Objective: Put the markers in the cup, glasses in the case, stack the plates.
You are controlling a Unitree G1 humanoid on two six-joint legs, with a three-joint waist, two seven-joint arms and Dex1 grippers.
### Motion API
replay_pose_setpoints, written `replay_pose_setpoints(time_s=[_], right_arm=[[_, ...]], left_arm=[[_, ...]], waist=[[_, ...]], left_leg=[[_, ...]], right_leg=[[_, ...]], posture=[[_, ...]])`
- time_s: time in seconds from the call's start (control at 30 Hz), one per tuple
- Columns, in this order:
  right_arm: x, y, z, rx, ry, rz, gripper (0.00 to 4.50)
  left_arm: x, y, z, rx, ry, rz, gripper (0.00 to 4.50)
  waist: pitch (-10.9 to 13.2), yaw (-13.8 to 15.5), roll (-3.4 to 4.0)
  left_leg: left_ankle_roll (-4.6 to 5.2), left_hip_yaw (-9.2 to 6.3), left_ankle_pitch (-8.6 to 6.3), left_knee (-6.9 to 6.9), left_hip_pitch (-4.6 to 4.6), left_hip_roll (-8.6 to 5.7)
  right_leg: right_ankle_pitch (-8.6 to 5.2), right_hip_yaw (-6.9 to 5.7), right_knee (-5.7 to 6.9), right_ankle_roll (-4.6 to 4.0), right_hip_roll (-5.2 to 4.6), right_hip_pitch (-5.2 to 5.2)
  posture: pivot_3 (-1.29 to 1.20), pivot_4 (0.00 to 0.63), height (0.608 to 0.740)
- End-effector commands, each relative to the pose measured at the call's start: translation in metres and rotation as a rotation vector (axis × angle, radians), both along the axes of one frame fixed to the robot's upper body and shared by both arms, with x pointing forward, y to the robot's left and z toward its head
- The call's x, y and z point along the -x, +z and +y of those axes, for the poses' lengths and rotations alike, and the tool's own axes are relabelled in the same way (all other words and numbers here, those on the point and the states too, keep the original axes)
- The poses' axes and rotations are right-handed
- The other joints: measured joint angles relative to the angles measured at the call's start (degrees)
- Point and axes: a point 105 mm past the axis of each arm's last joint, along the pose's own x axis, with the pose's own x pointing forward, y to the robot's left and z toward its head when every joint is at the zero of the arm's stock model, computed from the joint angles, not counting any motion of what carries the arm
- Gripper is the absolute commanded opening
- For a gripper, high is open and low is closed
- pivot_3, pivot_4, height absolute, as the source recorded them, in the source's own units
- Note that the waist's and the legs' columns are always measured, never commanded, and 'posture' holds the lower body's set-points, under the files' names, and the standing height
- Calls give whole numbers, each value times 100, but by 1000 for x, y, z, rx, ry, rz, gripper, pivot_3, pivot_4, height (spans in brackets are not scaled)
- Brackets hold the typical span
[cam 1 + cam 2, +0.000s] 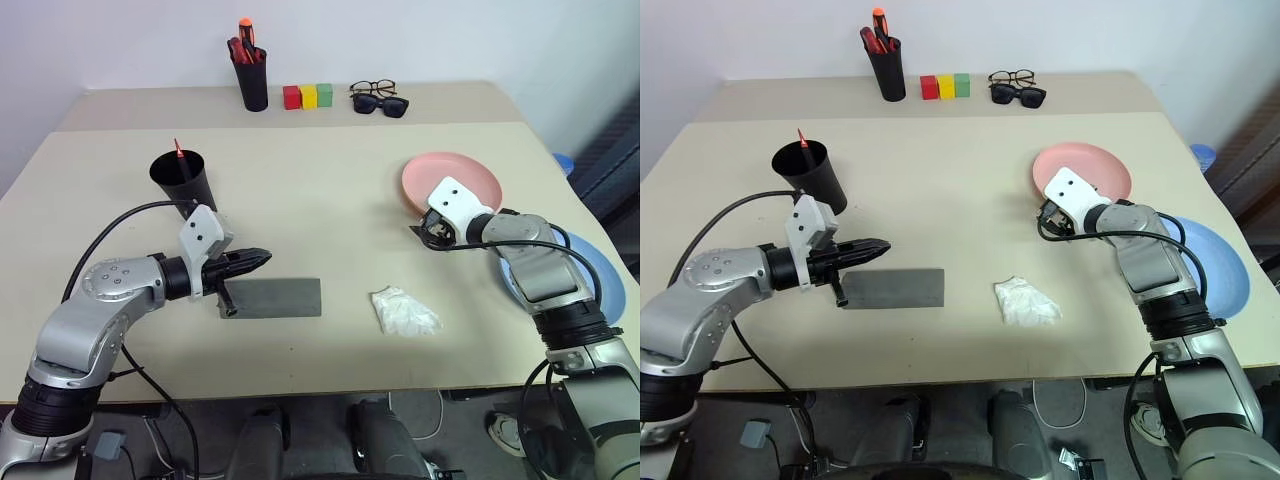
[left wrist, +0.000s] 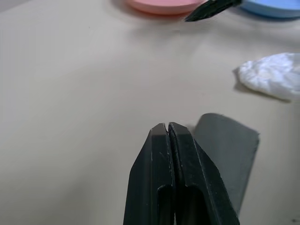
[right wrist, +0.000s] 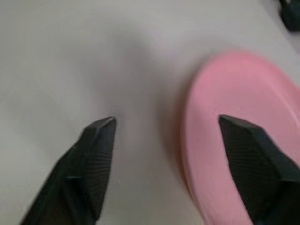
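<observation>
White crumpled tissue between grey case and plates, left fingers shut (empty), right fingers spread.

A grey case lies at the table's centre-left, a white wad at its 3 o'clock. The cup, a red marker inside, stands at 11. The pink plate sits at 2.

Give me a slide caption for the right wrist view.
Open right gripper straddling the near rim of the pink plate.
</observation>
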Motion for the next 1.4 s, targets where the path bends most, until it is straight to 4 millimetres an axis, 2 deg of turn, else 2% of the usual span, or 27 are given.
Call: replay_pose_setpoints(time_s=[0.03,0.17,0.2,0.27,0.37,0.4,0.53,0.67,0.73,0.8,0.9,1.03,1.2,1.3,1.33,1.4], right_arm=[[-5,11,-15,14,-55,-61,3274],[-8,0,-20,57,-63,-67,3274],[-9,-1,-21,59,-70,-71,2730],[-10,-4,-24,73,-85,-79,1944],[-11,-8,-30,95,-99,-82,394],[-11,-9,-31,101,-98,-82,45],[-9,0,-27,118,-66,-134,45],[1,31,-19,196,28,-263,45],[16,55,-24,188,53,-304,45],[39,73,-30,189,93,-306,45],[74,70,-51,231,91,-197,45],[117,54,-89,264,-13,-33,45],[150,31,-115,264,-110,121,45],[155,24,-119,252,-136,153,1021],[154,23,-115,234,-128,146,1341],[148,27,-99,168,-90,103,2350]], left_arm=[[3,7,-7,14,-19,-45,0],[3,10,-11,48,-21,-46,0],[3,10,-11,51,-22,-46,0],[4,11,-12,54,-23,-47,0],[4,11,-13,60,-26,-47,0],[5,11,-13,61,-27,-47,0],[4,12,-14,73,-32,-53,0],[4,13,-17,79,-44,-51,0],[2,12,-20,83,-55,-48,0],[0,12,-22,86,-70,-43,0],[-3,9,-24,73,-90,-34,0],[-7,7,-26,63,-129,-25,0],[-15,7,-32,57,-170,-31,0],[-17,9,-36,62,-184,-38,0],[-18,9,-38,64,-186,-38,0],[-18,8,-38,65,-187,-38,0]], waist=[[0,0,0],[0,3,0],[0,3,0],[0,2,0],[0,2,0],[0,4,0],[0,5,0],[2,9,4],[4,38,8],[4,91,13],[3,201,15],[2,205,13],[-4,135,27],[-4,120,27],[-3,126,25],[-3,127,25]], left_leg=[[0,0,0,0,0,0],[0,0,0,1,0,0],[0,0,0,1,0,0],[0,0,0,1,0,0],[0,0,0,1,0,0],[0,0,0,1,0,0],[0,0,0,2,0,-1],[0,0,0,2,0,0],[0,0,0,3,-1,-1],[0,-2,0,3,-2,-1],[2,-3,-1,2,-2,-1],[5,-1,-3,10,4,-3],[8,7,-5,21,16,-2],[10,15,-6,12,49,0],[10,17,-6,6,60,0],[11,20,-6,-7,92,-1]], right_leg=[[0,0,0,0,0,0],[0,0,0,0,-1,1],[0,0,0,0,-1,0],[0,0,0,0,-1,1],[0,1,0,0,-1,0],[0,1,0,0,-1,0],[0,1,-1,0,-1,3],[0,1,0,0,-1,2],[0,1,0,1,-3,2],[0,1,-1,1,-3,2],[0,-2,-6,1,-1,6],[0,-9,-15,1,0,32],[0,-1,-7,1,7,38],[-1,4,-11,1,14,66],[-2,7,-13,1,13,73],[-2,10,-22,2,10,101]], posture=[[0,150,740],[0,150,740],[0,150,740],[0,150,740],[0,150,740],[0,150,740],[0,150,740],[0,150,740],[0,150,740],[0,150,740],[0,150,740],[0,150,740],[0,150,740],[0,150,740],[0,150,740],[0,150,740]])
